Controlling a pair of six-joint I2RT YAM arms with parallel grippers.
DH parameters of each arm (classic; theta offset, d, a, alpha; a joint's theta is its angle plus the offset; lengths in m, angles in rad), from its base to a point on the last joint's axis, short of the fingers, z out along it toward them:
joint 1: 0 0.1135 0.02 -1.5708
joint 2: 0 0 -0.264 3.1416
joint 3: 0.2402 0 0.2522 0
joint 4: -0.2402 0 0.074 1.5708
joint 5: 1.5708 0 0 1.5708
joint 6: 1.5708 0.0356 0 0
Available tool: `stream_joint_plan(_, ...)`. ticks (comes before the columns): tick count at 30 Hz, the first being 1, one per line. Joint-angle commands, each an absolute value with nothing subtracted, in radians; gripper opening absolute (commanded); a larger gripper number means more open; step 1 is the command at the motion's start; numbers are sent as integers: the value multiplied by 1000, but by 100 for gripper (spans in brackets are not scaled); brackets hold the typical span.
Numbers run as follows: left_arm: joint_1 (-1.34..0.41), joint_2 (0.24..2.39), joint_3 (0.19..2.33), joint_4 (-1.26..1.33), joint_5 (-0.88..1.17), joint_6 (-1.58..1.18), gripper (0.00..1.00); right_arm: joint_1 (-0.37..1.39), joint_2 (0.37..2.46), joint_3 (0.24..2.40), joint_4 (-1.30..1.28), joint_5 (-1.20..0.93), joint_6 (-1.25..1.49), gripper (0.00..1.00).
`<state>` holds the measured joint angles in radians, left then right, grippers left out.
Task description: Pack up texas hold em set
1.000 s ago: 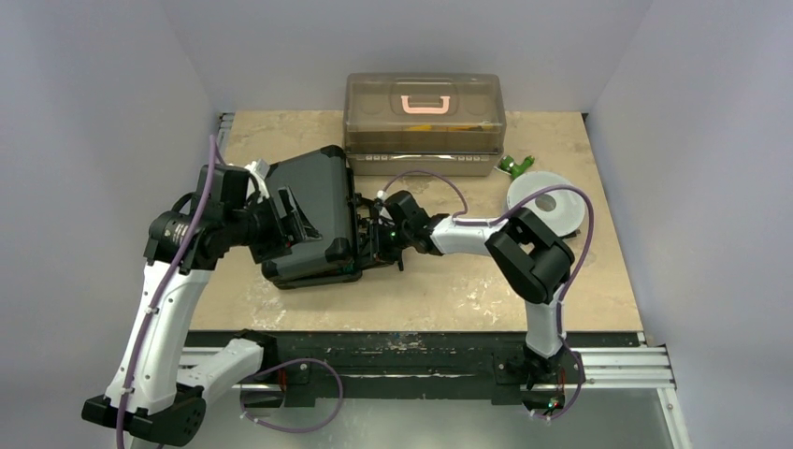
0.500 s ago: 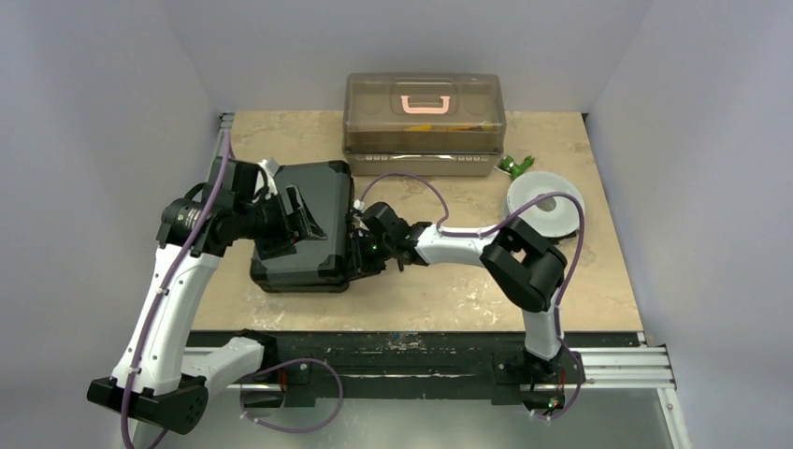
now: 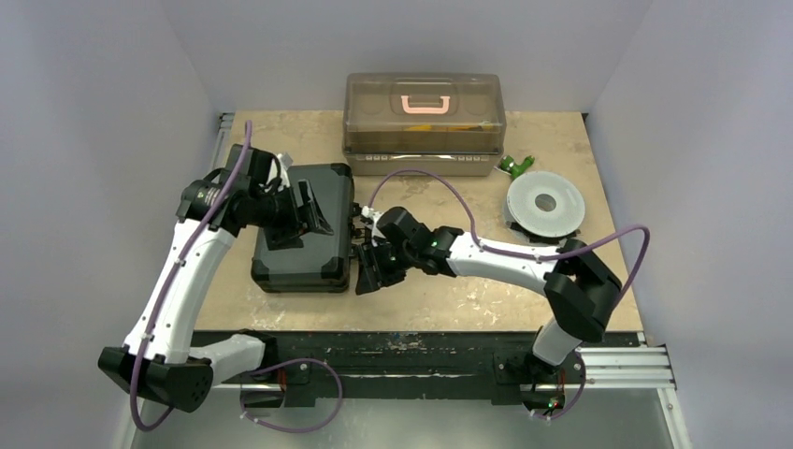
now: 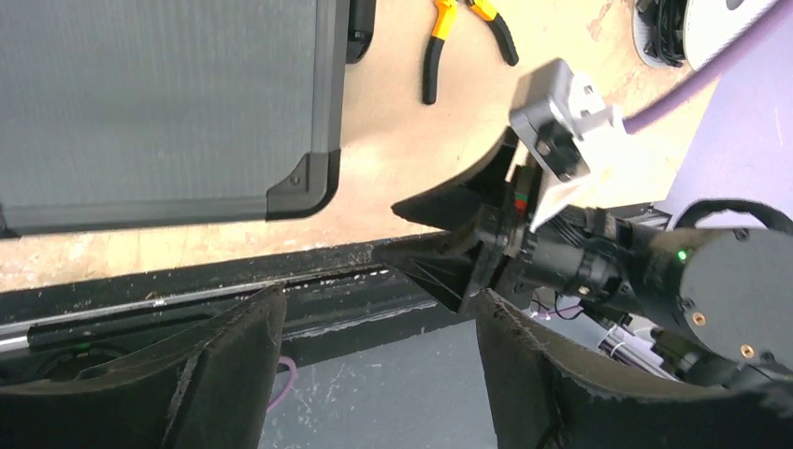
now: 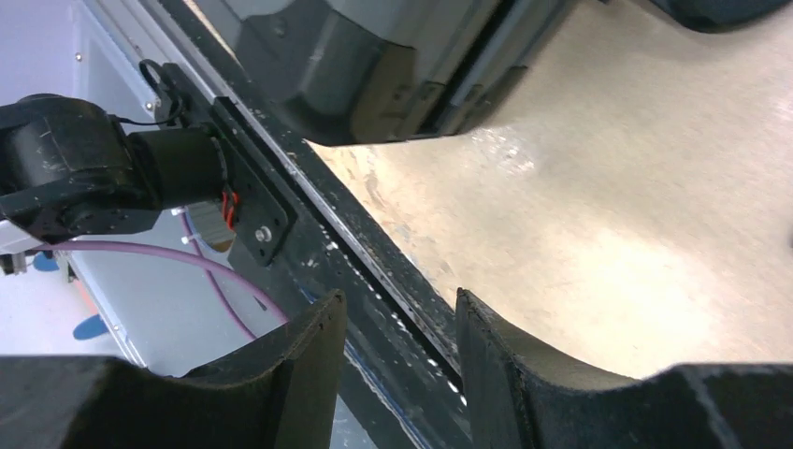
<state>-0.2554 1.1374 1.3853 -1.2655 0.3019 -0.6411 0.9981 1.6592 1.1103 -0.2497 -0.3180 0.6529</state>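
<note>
The black briefcase lies flat and shut on the table, left of centre. Its ribbed grey lid fills the upper left of the left wrist view, and one corner shows in the right wrist view. My left gripper hovers over the lid's right part, open and empty. My right gripper is just off the case's front right corner, jaws apart with nothing between them. No chips, dice or cards are in view.
A big translucent brown box with a pink handle stands at the back. A white spool and a small green object lie at the right. Orange-handled pliers lie on the table right of the case. The table's black front rail is close to the right gripper.
The case went from tilted up to lying flat and shut. My left gripper stayed over the lid. My right gripper drew away from the case's right side toward the front edge.
</note>
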Motion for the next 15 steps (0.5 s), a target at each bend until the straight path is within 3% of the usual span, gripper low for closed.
stream_joint_plan(1, -247, 1205, 1375, -1166, 341, -608, 69, 933, 1609, 1058, -270, -289, 640, 45)
stream_joint_plan(6, -247, 1316, 1382, -1103, 292, -575, 44, 771, 1625, 1063, -184, -432, 707, 45)
stream_joint_plan(15, -242, 1523, 1453, -1123, 185, -452, 20, 610, 1831, 1273, -235, -523, 697, 41)
